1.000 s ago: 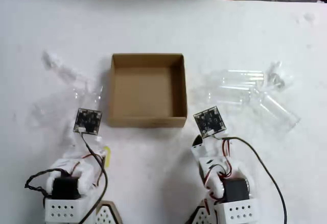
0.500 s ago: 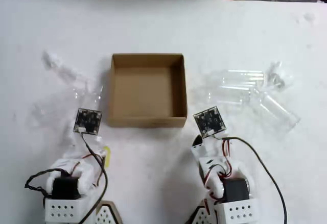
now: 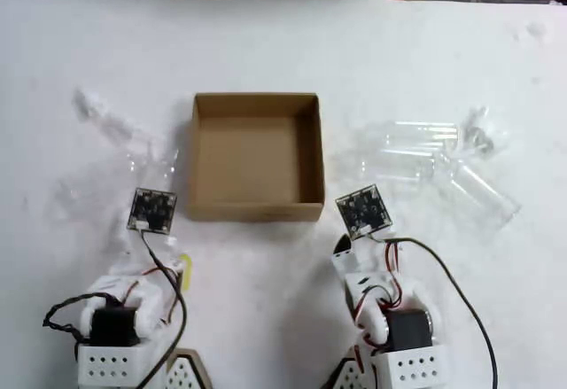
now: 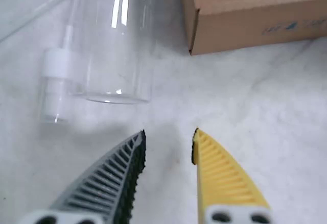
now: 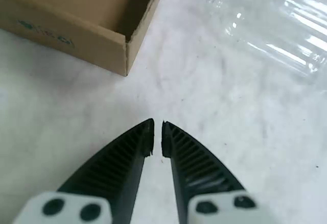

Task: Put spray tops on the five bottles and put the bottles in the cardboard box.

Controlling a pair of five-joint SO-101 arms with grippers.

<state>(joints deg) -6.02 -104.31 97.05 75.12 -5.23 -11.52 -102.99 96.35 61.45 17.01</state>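
The left gripper [image 4: 168, 137] hung low over the white table [image 3: 266, 43], its grey and yellow fingers spread with nothing between them. The right gripper [image 5: 157, 134] had its black fingers pressed almost together, empty. Just past the left one a clear bottle [image 4: 117, 40] lay with its flat base facing the gripper and its long axis running away, a white spray top [image 4: 53, 78] beside it. The cardboard box [image 3: 257, 212] sat open between the arms. To its right, more bottles [image 3: 434, 163] lay on their sides, mostly crosswise.
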